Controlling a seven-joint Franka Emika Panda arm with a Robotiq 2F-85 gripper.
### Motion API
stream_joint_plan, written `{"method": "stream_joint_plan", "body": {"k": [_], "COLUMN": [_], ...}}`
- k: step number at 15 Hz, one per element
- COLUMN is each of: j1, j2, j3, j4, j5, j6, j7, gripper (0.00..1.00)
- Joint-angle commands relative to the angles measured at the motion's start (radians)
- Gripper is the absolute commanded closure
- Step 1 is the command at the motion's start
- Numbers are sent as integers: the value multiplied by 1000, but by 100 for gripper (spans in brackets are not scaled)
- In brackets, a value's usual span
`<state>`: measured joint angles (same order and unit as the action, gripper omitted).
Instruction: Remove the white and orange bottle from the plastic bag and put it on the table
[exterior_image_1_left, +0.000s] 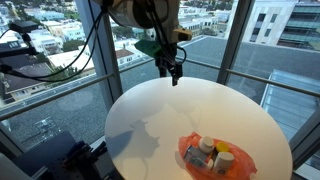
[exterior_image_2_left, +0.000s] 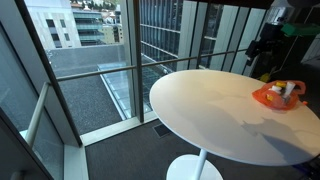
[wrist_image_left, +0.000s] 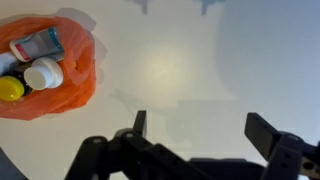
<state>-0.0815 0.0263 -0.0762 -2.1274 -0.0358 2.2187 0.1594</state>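
An orange plastic bag (wrist_image_left: 75, 80) lies on the round white table (exterior_image_1_left: 170, 120) and holds several small containers. A bottle with a white cap (wrist_image_left: 43, 73) lies in the bag's middle, a yellow-capped one (wrist_image_left: 10, 88) sits beside it, and a flat pack with a red and teal label (wrist_image_left: 38, 44) lies above them. The bag also shows in both exterior views (exterior_image_1_left: 240, 165) (exterior_image_2_left: 266, 97). My gripper (wrist_image_left: 200, 128) is open and empty. It hangs above the table's far side (exterior_image_1_left: 175, 72), well apart from the bag.
The table stands next to floor-to-ceiling windows with metal railings (exterior_image_2_left: 120, 70). The table's edge (exterior_image_2_left: 165, 110) drops to a dark floor. The robot's arm and cables (exterior_image_1_left: 140, 15) hang over the table's far side.
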Motion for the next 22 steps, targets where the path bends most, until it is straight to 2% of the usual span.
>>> {"method": "stream_joint_plan", "body": {"k": [1, 9, 14, 22], "j1": [-3, -66, -124, -175], "j2": [15, 141, 257, 445], "j3": [-6, -85, -135, -165], "j4": [20, 126, 236, 380], "j5": [6, 32, 98, 178], "j6": [-15, -27, -48, -50], "j7": [8, 72, 93, 170], "gripper": [0, 0, 0, 0]}}
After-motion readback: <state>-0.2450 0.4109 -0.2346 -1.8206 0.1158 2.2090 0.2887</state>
